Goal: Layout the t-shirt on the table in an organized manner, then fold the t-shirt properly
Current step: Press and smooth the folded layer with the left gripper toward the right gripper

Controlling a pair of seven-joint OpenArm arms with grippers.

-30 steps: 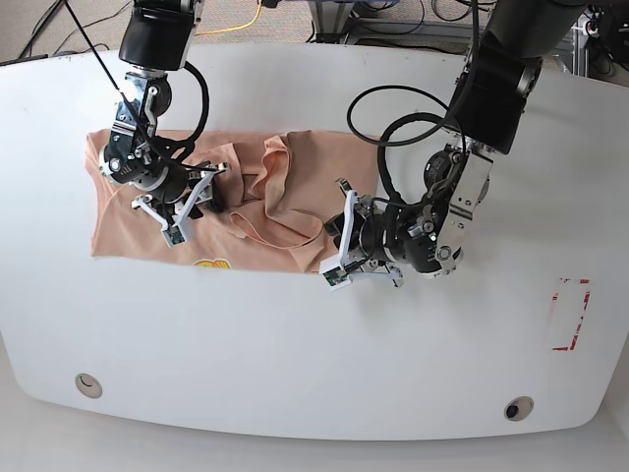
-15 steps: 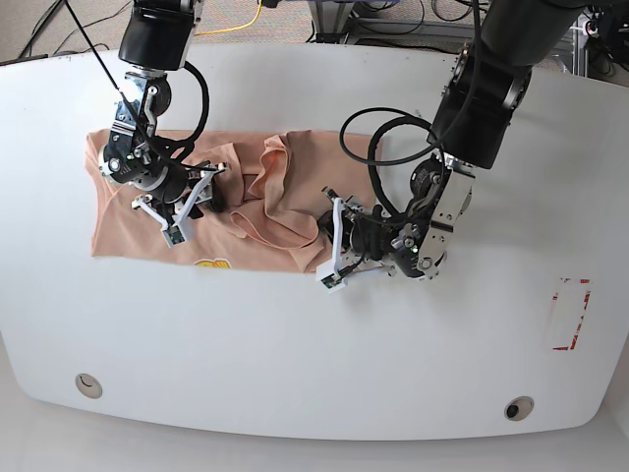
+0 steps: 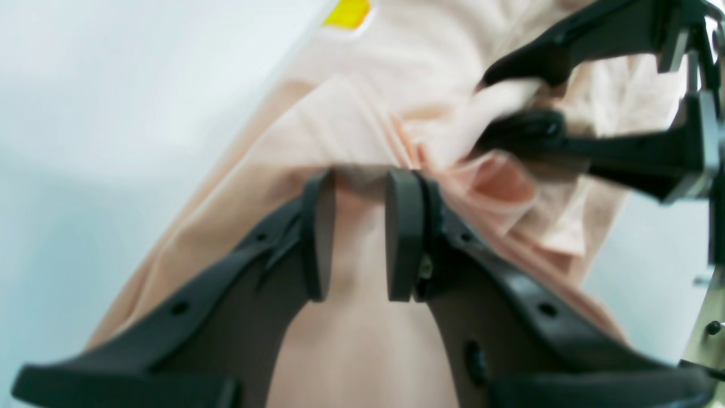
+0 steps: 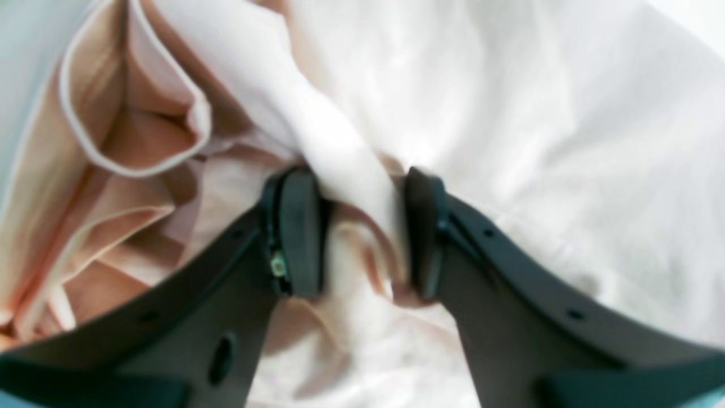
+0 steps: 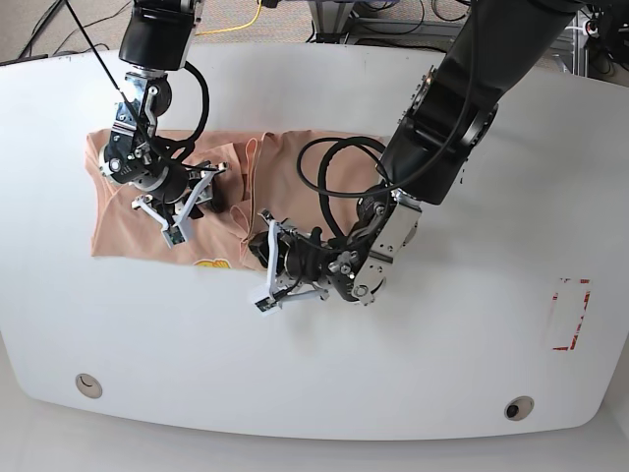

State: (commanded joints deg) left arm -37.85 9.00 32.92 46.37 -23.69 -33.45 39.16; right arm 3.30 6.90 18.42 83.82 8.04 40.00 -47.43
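1. Base view: the t-shirt (image 5: pixel 147 211) lies bunched on the far-left part of the table (image 5: pixel 413 374), flat at its left end and rumpled toward the middle. Yellow print (image 5: pixel 207 264) shows at the near hem. The right gripper (image 5: pixel 187 206) sits on the shirt's left-centre. The left gripper (image 5: pixel 267 270) is at the shirt's near-right edge, with its arm reaching in from the far right. Red-outlined mark (image 5: pixel 570 315) lies near the table's right edge, well apart from the shirt. Two round holes, (image 5: pixel 87 383) and (image 5: pixel 518 407), sit along the near edge.

2. Left wrist view (blurred): the left gripper (image 3: pixel 359 232) has its two pads (image 3: pixel 403 232) a narrow gap apart, with peach fabric of the t-shirt (image 3: pixel 362 130) running between them. I cannot tell whether they actually pinch it. The right gripper (image 3: pixel 527 107) shows at upper right, clamped on a fold of fabric. The yellow print (image 3: pixel 346 12) is at the top edge. White table (image 3: pixel 102 113) is on the left.

3. Right wrist view (blurred): the right gripper (image 4: pixel 357 232) has a raised ridge of the t-shirt (image 4: pixel 510 113) caught between its pads (image 4: pixel 297 238), so it is gripping the shirt. A hemmed opening (image 4: pixel 130 113) gapes at upper left.
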